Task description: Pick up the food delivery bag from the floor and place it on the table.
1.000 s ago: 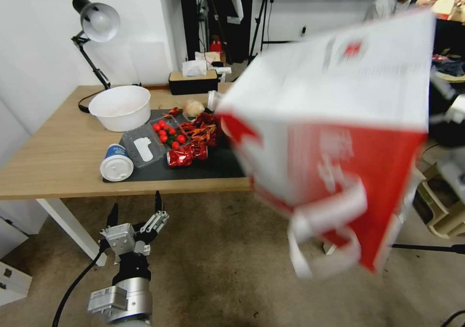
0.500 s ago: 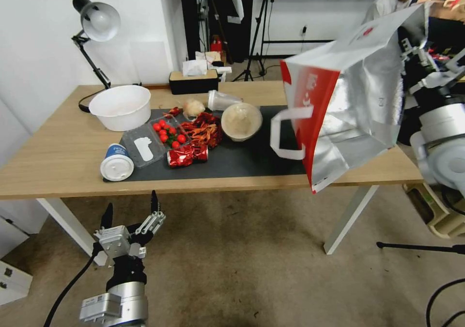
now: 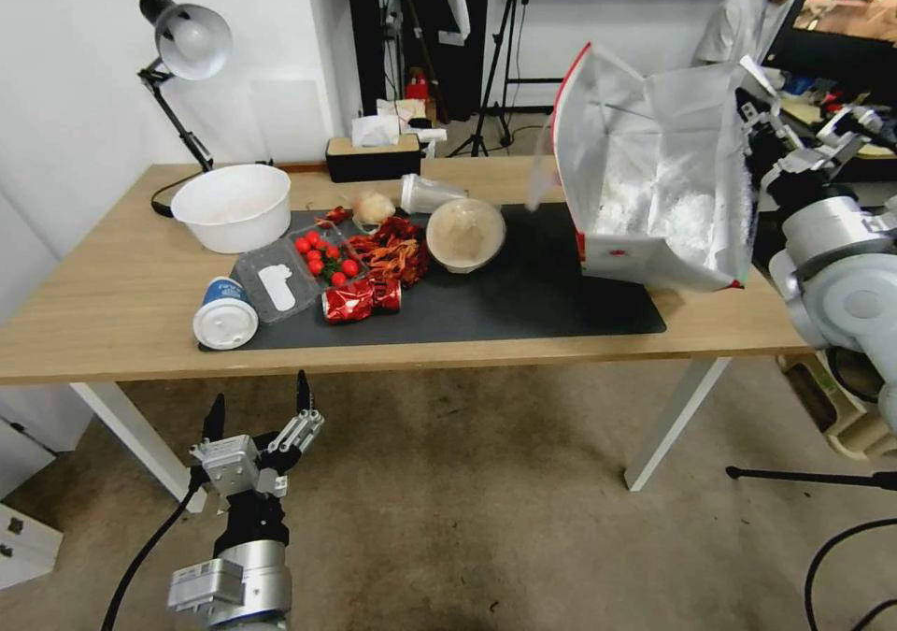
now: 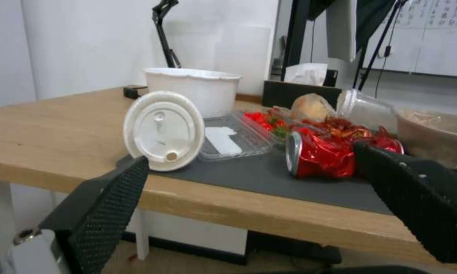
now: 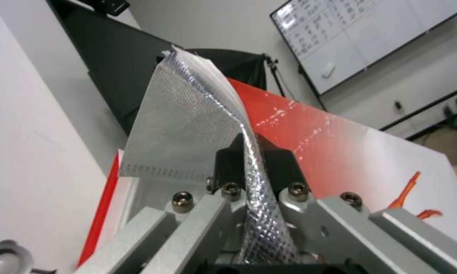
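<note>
Table [image 3: 112, 304]: wide light-wood top, crossing the head view from 9 o'clock to 3 o'clock, with a dark grey mat [image 3: 523, 304] on it.
Food delivery bag [image 3: 654, 192]: at about 2 o'clock in the head view, tipped on its side with the open mouth and silver foil lining turned to the camera. Its lower edge seems to touch the mat's right end, but it cannot be told if the weight already rests there.
Right gripper [image 5: 251, 161]: at the bag's 3 o'clock side in the head view, clenched on the foil edge of the bag's rim, a thin fold of wall pinched between both fingertips.
Left gripper [image 3: 260, 418]: at 7 o'clock, at about table-top height in front of the table edge, its fingers spread and holding nothing.
Risk: the bag probably falls flat or slides toward the table's right edge if it is let go while so tilted; the thin foil fold may also slip or tear.
Risk for neighbours: a swing toward 9 o'clock could strike the round covered container [image 3: 465, 234], which stands near the bag.
Writing: some small red marks show on the bag's lower band, too small to read; no brand name is legible.
</note>
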Motion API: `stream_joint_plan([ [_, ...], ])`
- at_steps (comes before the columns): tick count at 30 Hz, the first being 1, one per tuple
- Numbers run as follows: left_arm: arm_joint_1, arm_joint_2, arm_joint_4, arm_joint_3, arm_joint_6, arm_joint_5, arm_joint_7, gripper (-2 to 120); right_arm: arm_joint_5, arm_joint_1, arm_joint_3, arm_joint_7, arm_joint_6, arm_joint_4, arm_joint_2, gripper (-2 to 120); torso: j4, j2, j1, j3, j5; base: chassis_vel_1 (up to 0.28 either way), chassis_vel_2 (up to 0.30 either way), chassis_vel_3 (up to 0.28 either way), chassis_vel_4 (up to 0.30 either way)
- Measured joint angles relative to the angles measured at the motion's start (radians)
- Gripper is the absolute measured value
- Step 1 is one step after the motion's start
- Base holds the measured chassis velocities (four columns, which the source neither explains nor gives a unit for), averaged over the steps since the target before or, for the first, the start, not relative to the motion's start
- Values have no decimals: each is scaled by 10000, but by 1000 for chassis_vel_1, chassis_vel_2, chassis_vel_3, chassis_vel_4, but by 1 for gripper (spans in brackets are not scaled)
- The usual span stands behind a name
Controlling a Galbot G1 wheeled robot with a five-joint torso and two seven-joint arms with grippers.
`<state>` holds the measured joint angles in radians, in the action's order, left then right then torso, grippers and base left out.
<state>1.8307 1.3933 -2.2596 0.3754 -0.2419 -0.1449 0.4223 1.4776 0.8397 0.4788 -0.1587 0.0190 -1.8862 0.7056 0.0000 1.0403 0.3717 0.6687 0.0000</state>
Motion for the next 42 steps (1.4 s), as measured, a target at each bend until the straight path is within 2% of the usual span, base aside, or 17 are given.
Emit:
stream_joint_plan([
  [11, -146, -99, 97, 7, 120, -92, 38, 100, 75, -89, -112, 113, -143, 241, -6, 0, 0, -3, -1, -2, 0, 0, 0, 0, 0],
  [22, -191, -130, 163, 9, 120, -116, 53, 100, -193, -242, -90, -383, -296, 258, -99, 0, 0, -6, -2, -3, 0, 0, 0, 0, 0],
  [25, -184, -135, 211, 2, 113, -118, 52, 100, -486, -309, -97, -551, -190, 251, -117, 17, 0, -7, -3, -3, 1, 0, 0, 0, 0],
  [27, -188, -138, 224, 2, 112, -117, 52, 100, -561, -337, -111, -582, -156, 245, -121, 20, 0, -6, -2, -3, 1, 0, 0, 0, 0],
  [29, -190, -150, 234, 2, 111, -120, 52, 100, -683, -366, -122, -593, -119, 240, -121, 30, 1, -7, -3, -4, 1, 0, 0, 0, 0],
  [30, -190, -150, 234, 2, 111, -120, 52, 100, -683, -366, -122, -593, -119, 240, -121, 30, 1, -7, -3, -4, 1, 0, 0, 0, 0],
  [31, -187, -159, 235, 2, 111, -124, 52, 100, -709, -371, -122, -582, -109, 238, -120, 35, 0, -8, -3, -4, 0, 0, 0, 0, 0],
  [32, -182, -169, 234, 10, 97, -131, 50, 100, -936, -373, -161, -447, -22, 242, -116, 48, 0, -8, -3, -4, 1, 0, 0, 0, 0],
  [33, -182, -169, 234, 10, 97, -131, 50, 100, -936, -373, -161, -447, -22, 242, -116, 48, 0, -8, -3, -4, 1, 0, 0, 0, 0],
  [35, -160, -158, 229, 8, 66, -132, 33, 100, -1559, -504, -293, -416, 211, 333, -101, 64, 1, -7, -3, -4, 0, 0, 0, 0, 0],
  [37, -147, -147, 226, 6, 62, -130, 29, 100, -1710, -512, -307, -365, 246, 351, -104, 67, 1, -8, -3, -4, 0, 0, 0, 0, 0],
  [40, -136, -135, 221, 3, 40, -127, 27, 100, -1818, -421, -303, -261, 248, 308, -128, 82, 0, -8, -4, -5, 0, 0, 0, 0, 0],
  [42, -131, -134, 210, 3, 37, -126, 28, 100, -1822, -343, -274, -230, 230, 256, -133, 87, 1, -8, -4, -4, 0, 0, 0, 0, 0],
])
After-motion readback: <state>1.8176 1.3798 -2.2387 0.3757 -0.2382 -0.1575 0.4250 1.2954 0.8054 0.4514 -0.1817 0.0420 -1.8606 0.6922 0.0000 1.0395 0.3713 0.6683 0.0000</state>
